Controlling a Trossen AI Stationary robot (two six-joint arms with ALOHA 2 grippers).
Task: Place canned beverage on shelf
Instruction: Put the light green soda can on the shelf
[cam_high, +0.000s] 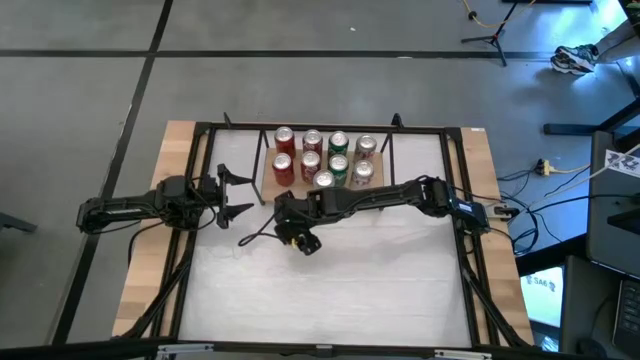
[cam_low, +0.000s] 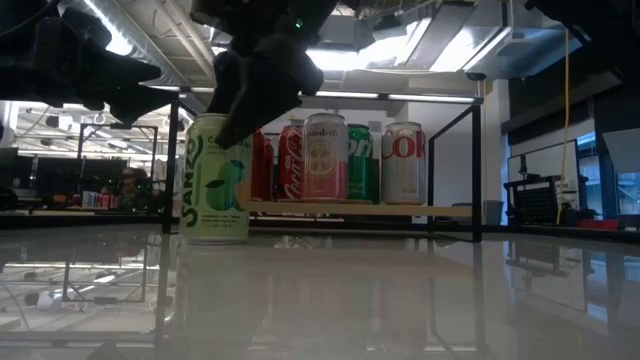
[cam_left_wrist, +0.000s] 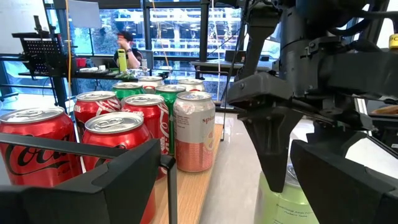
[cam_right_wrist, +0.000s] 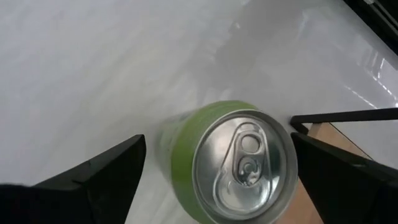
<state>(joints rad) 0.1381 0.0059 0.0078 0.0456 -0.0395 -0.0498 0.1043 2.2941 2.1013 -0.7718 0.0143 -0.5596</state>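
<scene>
A light-green can (cam_right_wrist: 242, 165) stands upright on the white table (cam_high: 330, 290), just in front of the shelf's near left corner; it also shows in the low view (cam_low: 215, 180). My right gripper (cam_right_wrist: 217, 140) hangs over it, open and slanting down, one finger on each side of the can's top without touching. In the high view my right gripper (cam_high: 303, 238) hides the can. The shelf (cam_low: 400, 209), a light-wood board in a black wire frame, carries several upright cans (cam_high: 325, 158). My left gripper (cam_high: 238, 195) waits open at the table's left, pointing level toward the shelf.
The shelf's black frame posts (cam_low: 476, 160) rise beside the cans. The table's black metal frame (cam_high: 200, 130) runs along its edges. Bare white tabletop lies toward the near edge. A person (cam_left_wrist: 127, 46) sits in the room far behind the table.
</scene>
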